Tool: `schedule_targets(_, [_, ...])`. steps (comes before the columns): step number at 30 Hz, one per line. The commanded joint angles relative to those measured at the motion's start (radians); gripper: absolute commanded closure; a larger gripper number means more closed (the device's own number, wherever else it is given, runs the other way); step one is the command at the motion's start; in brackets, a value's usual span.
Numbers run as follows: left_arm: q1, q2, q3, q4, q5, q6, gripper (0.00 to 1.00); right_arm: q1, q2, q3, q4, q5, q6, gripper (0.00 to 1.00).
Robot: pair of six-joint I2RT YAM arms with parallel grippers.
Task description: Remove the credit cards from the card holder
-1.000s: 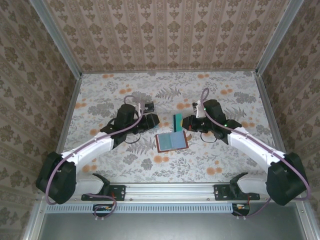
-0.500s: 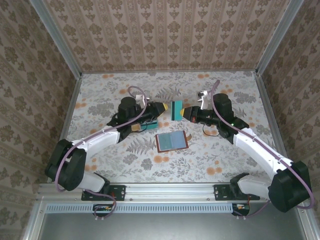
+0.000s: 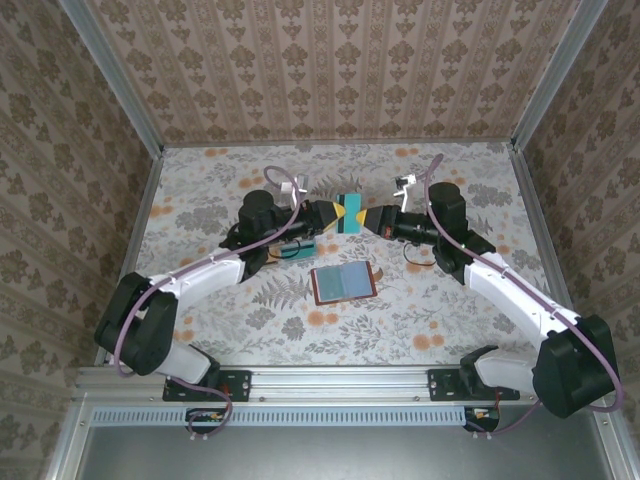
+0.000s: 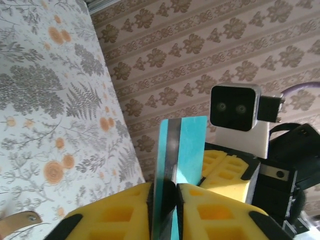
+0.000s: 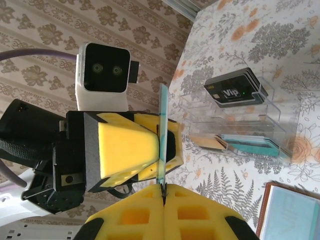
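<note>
The left end effector (image 4: 164, 192) closes on one teal card that the right end effector (image 5: 163, 192) pinches above the bench (image 3: 450, 310). If they pull unevenly, it may bend or fall.

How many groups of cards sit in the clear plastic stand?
3: black VIP cards on one tier, a tan card and teal cards side by side on the next. Others may be hidden.

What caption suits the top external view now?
Left jaws close on one teal card that the right jaws pinch mid-air, beyond the open card holder on the floral table.
</note>
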Motion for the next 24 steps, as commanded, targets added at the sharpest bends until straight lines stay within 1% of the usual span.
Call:
schedule_targets(1, [-0.005,0.001,-0.01,0.153,0.042,-0.038,0.83,-0.007,0.007,-0.021,0.064,-0.044,0.03,1.0])
schedule_targets(3, [-0.007,-0.005,-0.01,0.155,0.044,-0.036,0.88,-0.008,0.004,-0.029,0.077,-0.047,0.035,1.0])
schedule_targets(10, [-0.007,-0.03,-0.012,0.117,0.049,-0.011,0.89,-0.019,-0.01,-0.052,0.084,-0.052,0.044,1.0])
schedule_targets(11, [-0.007,-0.034,-0.015,0.117,0.051,-0.009,0.92,-0.02,-0.012,-0.054,0.084,-0.052,0.045,1.0])
schedule_targets(12, [-0.006,-0.036,-0.012,0.117,0.054,-0.009,0.95,-0.022,-0.014,-0.056,0.081,-0.052,0.045,0.9])
schedule_targets(13, [-0.007,-0.039,-0.012,0.111,0.057,-0.004,0.97,-0.024,-0.016,-0.057,0.081,-0.052,0.045,0.77])
schedule_targets(14, [-0.007,-0.045,-0.009,0.099,0.06,0.004,0.98,-0.026,-0.019,-0.06,0.081,-0.053,0.045,0.7])
schedule_targets(15, [-0.007,-0.051,-0.006,0.077,0.062,0.015,1.0,-0.027,-0.022,-0.061,0.075,-0.052,0.044,0.59])
schedule_targets(16, [-0.005,-0.06,-0.002,0.042,0.065,0.037,1.0,-0.03,-0.029,-0.06,0.06,-0.047,0.036,0.44])
schedule_targets(17, [-0.004,-0.073,0.004,-0.006,0.066,0.066,1.0,-0.033,-0.036,-0.061,0.038,-0.038,0.027,0.31])
schedule_targets(18, [-0.002,-0.088,0.008,-0.052,0.063,0.098,1.0,-0.036,-0.044,-0.06,0.014,-0.028,0.016,0.21])
schedule_targets(20, [0.004,-0.126,0.023,-0.205,0.056,0.189,1.0,-0.04,-0.073,-0.057,-0.052,0.002,-0.025,0.1])
schedule_targets(21, [0.004,-0.144,0.042,-0.306,0.047,0.259,1.0,-0.04,-0.086,-0.054,-0.089,0.021,-0.045,0.07])
schedule_targets(23, [0.001,-0.184,0.107,-0.607,0.003,0.446,1.0,-0.04,-0.122,-0.057,-0.145,0.057,-0.082,0.01])
schedule_targets(24, [0.0,-0.197,0.134,-0.713,-0.025,0.522,1.0,-0.04,-0.137,-0.059,-0.165,0.072,-0.094,0.0])
